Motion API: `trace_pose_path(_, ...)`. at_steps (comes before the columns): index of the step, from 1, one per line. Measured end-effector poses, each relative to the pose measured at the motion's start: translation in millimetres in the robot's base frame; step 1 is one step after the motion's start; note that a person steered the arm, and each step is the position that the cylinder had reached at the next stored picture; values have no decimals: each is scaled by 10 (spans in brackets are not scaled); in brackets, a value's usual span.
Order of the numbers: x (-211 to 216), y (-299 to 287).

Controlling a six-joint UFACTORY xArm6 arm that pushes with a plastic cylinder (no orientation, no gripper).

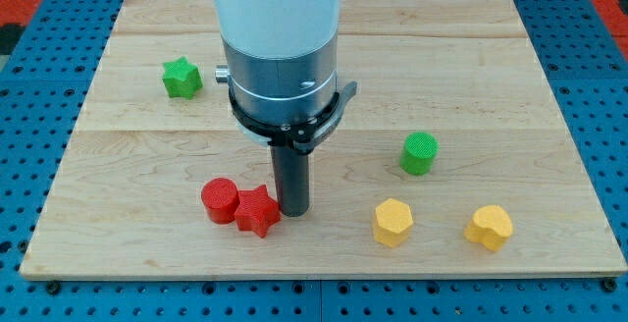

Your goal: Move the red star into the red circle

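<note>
- camera view: my tip [292,211] carries no jaws and grasps nothing; it seems to touch the red star [256,211] on the view's right.
- the red star presses against the red circle [220,200], at the wooden board's [147,155] lower middle.
- green star [182,78] upper left; green cylinder [419,152], yellow hexagon [392,222] and yellow heart [489,227] right.

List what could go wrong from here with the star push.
1. The red star already touches the red circle; more pushing may just shove the circle toward the view's left.
2. My tip sits at the star's right edge, so an off-centre push could spin the star past the circle.
3. Both lie near the board's bottom edge and could slide off.
</note>
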State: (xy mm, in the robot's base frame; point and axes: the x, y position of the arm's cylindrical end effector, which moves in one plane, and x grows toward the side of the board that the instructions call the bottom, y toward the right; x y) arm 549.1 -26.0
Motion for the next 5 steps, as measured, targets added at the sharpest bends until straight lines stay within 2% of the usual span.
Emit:
trace_pose_path(1, 66, 159)
trace_pose_path(2, 342, 204)
trace_pose_path(3, 205, -18)
trace_pose_path(4, -185, -513)
trace_pose_path(5, -192, -444)
